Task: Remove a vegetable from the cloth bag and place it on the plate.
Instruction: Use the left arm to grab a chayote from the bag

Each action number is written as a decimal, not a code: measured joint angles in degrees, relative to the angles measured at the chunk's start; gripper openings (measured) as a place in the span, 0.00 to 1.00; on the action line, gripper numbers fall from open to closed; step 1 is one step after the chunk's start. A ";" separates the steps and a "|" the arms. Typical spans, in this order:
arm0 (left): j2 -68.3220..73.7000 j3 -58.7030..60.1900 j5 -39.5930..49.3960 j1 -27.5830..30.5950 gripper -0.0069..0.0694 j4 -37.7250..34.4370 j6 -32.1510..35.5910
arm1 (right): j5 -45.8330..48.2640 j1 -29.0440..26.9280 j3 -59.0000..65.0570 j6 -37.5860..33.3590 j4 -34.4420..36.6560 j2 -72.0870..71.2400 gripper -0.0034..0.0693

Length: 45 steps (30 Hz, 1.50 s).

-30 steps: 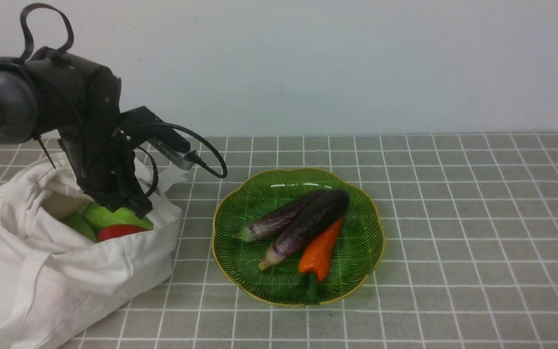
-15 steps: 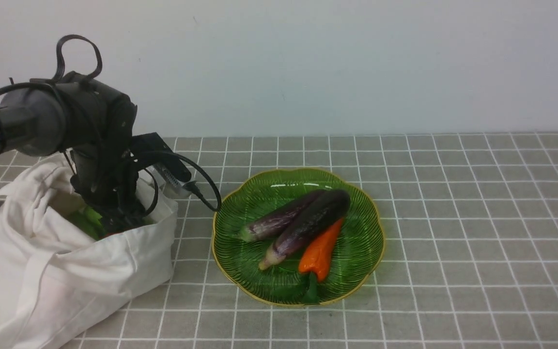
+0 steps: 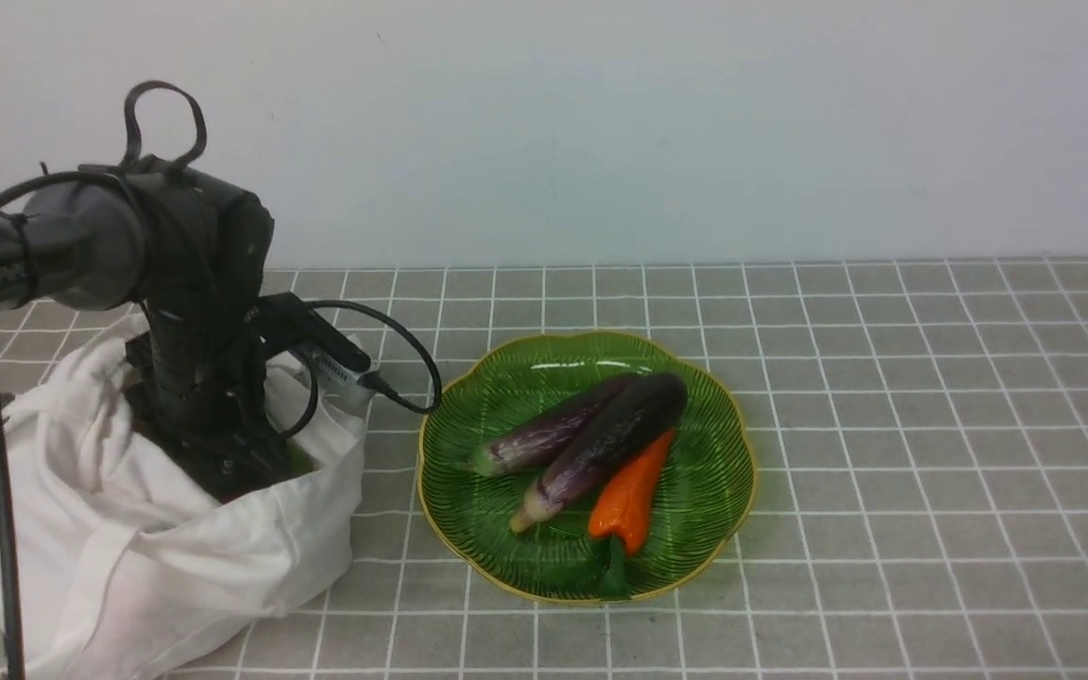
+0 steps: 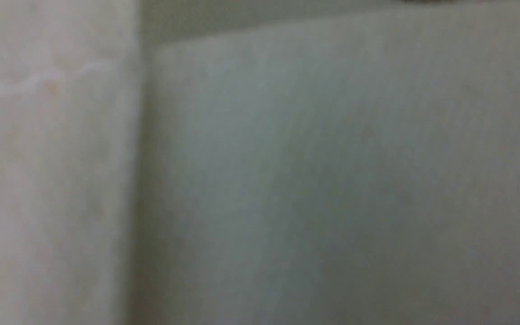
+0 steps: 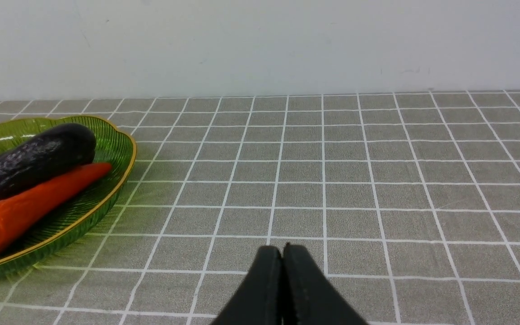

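Front view: one cloth bag (image 3: 128, 557) slumped on the tabletop (image 3: 931, 425), mouth up; left gripper (image 3: 223, 458) plunged straight down into it, fingers hidden by fabric, so cannot tell whether they are wide or holding anything. The gourd is not visible; judged to be inside the bag, directly under those fingers, long axis unknown. One plate (image 3: 709, 472) just beside the bag, carrying two eggplants (image 3: 553, 434) and one orange pepper (image 3: 634, 496). Left wrist view: only blurred pale fabric pressed close, no vegetable, no fingers. Right wrist view: right gripper (image 5: 282, 253) low over bare tabletop, fingers pressed together, empty. Left arm is clearly nearer; the lift is its job.
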 joint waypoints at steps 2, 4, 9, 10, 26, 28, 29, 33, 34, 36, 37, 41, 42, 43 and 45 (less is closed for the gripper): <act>1.41 0.00 -0.05 0.00 0.67 -0.48 -0.54 | 0.00 0.00 0.00 0.00 0.00 0.00 0.03; 1.87 0.00 -0.05 0.00 0.58 -0.98 -0.96 | 0.00 0.00 0.00 0.00 0.00 0.00 0.03; 1.34 0.20 0.65 -0.15 0.13 -2.20 -4.99 | 0.00 0.00 0.00 0.00 0.00 0.00 0.03; 0.80 0.32 0.70 -0.15 0.11 -2.21 -5.54 | 0.00 0.00 0.00 0.00 0.00 0.00 0.03; -25.86 0.45 4.00 -0.15 0.08 -7.11 -7.79 | 0.00 0.00 0.00 0.00 0.00 0.00 0.03; -26.68 0.45 5.66 -0.15 0.08 -8.52 -6.80 | 0.00 0.00 0.00 0.00 0.00 0.00 0.03; -26.68 0.53 6.30 -0.15 0.08 -9.03 -5.86 | 0.00 0.00 0.00 0.00 0.00 0.00 0.03; -24.36 2.16 6.41 -0.15 0.08 -9.98 -2.73 | 0.00 0.00 0.00 0.00 0.00 0.00 0.03; -24.36 2.23 6.41 -0.15 0.08 -10.04 -2.73 | 0.00 0.00 0.00 0.00 0.00 0.00 0.03; -21.48 2.49 6.41 -0.15 0.09 -10.03 -1.93 | 0.00 0.00 0.00 0.00 0.00 0.00 0.03; -19.95 2.55 6.41 -0.15 0.10 -10.22 -1.82 | 0.00 0.00 0.00 0.00 0.00 0.00 0.03; -14.97 2.55 6.41 -0.15 0.22 -12.16 -1.40 | 0.00 0.00 0.00 0.00 0.00 0.00 0.03; -14.14 2.55 6.41 -0.15 0.27 -12.98 -1.34 | 0.00 0.00 0.00 0.00 0.00 0.00 0.03; -13.16 2.55 6.41 -0.15 0.32 -13.31 -1.28 | 0.00 0.00 0.00 0.00 0.00 0.00 0.03; -12.18 2.55 6.41 -0.15 0.39 -13.93 -1.21 | 0.00 0.00 0.00 0.00 0.00 0.00 0.03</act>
